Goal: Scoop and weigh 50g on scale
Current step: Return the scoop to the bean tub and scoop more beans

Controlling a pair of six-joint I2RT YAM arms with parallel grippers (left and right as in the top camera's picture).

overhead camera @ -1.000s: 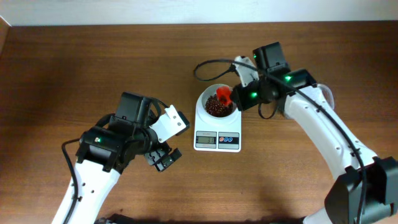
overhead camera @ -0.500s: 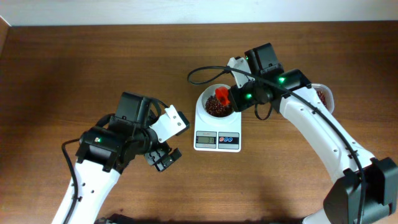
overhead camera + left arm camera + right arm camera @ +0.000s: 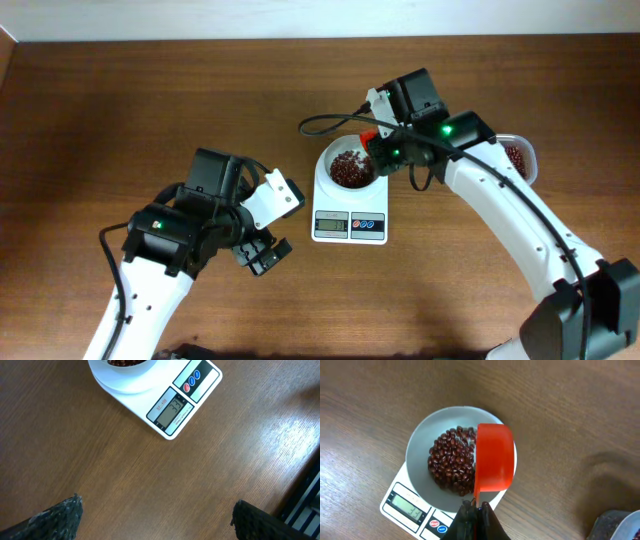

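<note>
Pulled orange-red plastic scoop (image 3: 495, 457) from bowl centre toward rim; tipped, seemingly emptied, pinched in closed right end effector (image 3: 477, 515). Dumped dark red-brown beans (image 3: 451, 466) in white round bowl (image 3: 420, 445) on white digital scale (image 3: 349, 226). Left end effector (image 3: 262, 255) wide open, idle above tabletop (image 3: 100, 470). Mid-weighing; next: read display (image 3: 172, 408), top up if short.

The bench (image 3: 120, 90) is brown wood with thin lines running along it, and light shines off it in spots. A small white scale (image 3: 350, 226) sits flat on it near the middle. Its grey screen and its red and blue buttons are on the robot's side. Off to the right, apart from the scale, a tub (image 3: 532, 158) also stands on the bench, partly hidden.
</note>
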